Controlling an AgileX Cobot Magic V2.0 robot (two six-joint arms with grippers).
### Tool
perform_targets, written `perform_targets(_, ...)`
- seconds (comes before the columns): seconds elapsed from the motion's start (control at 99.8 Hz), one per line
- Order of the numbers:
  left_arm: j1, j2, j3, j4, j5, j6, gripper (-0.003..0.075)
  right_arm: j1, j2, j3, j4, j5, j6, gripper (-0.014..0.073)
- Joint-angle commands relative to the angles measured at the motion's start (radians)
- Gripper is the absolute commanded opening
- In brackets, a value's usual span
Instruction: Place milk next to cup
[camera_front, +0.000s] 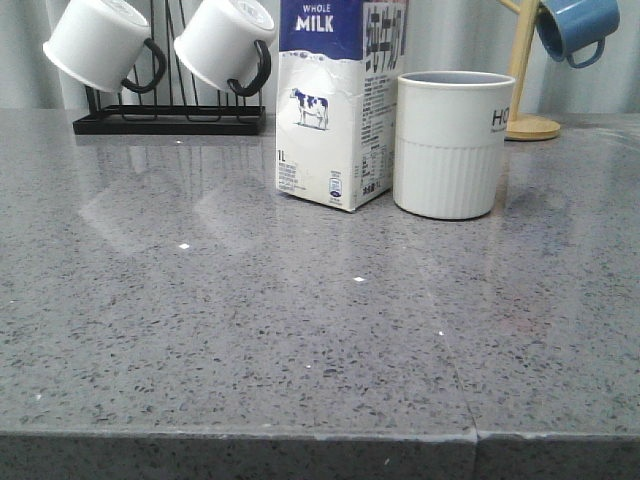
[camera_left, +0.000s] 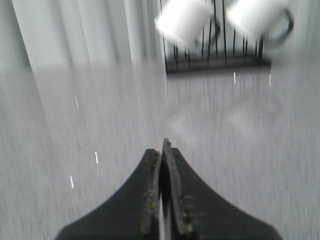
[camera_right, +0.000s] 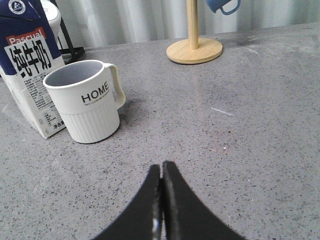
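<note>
White milk (camera_front: 322, 110) stands touching cup (camera_front: 452, 144); both arms' fingers (camera_right: 161, 172) pressed together, empty

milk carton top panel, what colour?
Dark blue with white lettering, on the tall white milk carton beside the white ribbed cup; clearest in the front view.

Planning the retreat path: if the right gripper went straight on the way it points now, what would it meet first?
Probably nothing soon: the right gripper, shut, points over bare table, passing between the cup and the wooden stand. Depth is unclear.

Glossy speckled stone table (camera_front: 250, 330), printed paperboard milk (camera_front: 322, 100), smooth then ribbed cup (camera_front: 450, 145), wooden stand (camera_right: 194, 45)
</note>
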Motion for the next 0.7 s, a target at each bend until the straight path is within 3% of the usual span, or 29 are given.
perform_targets(0.0, 0.002, -0.022, 0.055, -0.009, -0.094, 0.0, -0.002, -0.001, 0.011, -0.024, -0.003, -0.082, -0.012, -0.0067)
perform_targets(0.692, 0.0, -0.022, 0.06, -0.009, -0.099, 0.0, -0.002, -0.001, 0.011, -0.024, -0.003, -0.082, -0.012, -0.0067)
